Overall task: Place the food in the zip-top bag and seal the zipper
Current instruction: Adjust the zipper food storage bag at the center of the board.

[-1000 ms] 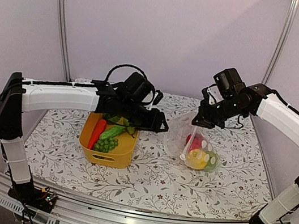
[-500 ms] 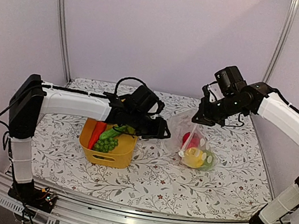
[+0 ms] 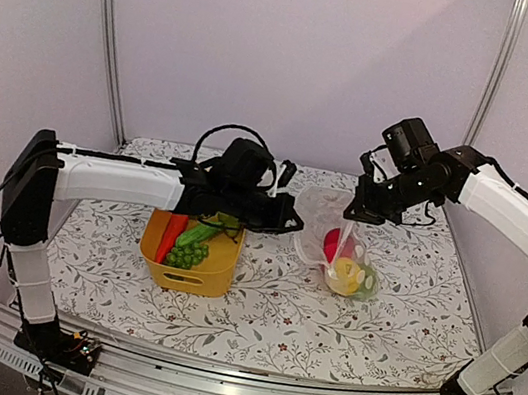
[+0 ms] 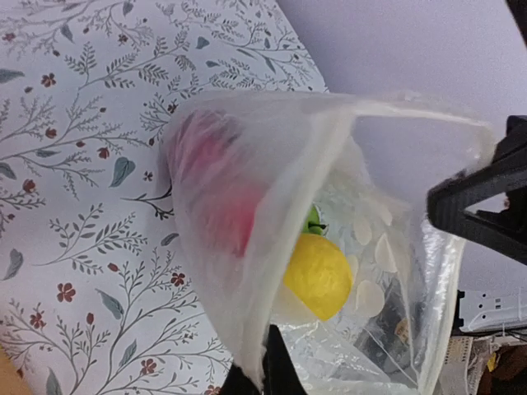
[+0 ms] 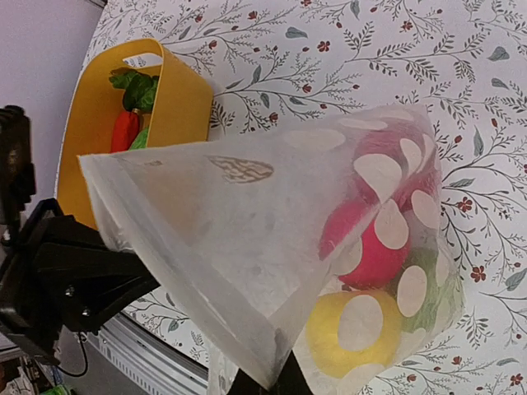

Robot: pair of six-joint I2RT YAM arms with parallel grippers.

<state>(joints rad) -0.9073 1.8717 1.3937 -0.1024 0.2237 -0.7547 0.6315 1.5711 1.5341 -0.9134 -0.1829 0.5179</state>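
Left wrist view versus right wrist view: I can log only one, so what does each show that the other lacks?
Left wrist only: a look into the open zip-top bag. Right wrist only: the yellow tub holding the carrot and lettuce. Both: the bag, the lemon and red piece inside, left claw and right claw pinching its rim.

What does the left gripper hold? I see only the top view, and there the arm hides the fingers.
Observer: In the left wrist view, an edge of the bag runs into the left gripper, which is shut on it.
Operator: Is the bag open, and does the right gripper grip it too?
Observer: It is open; the left wrist view shows a lemon inside. In the right wrist view, the right gripper pinches the opposite edge.
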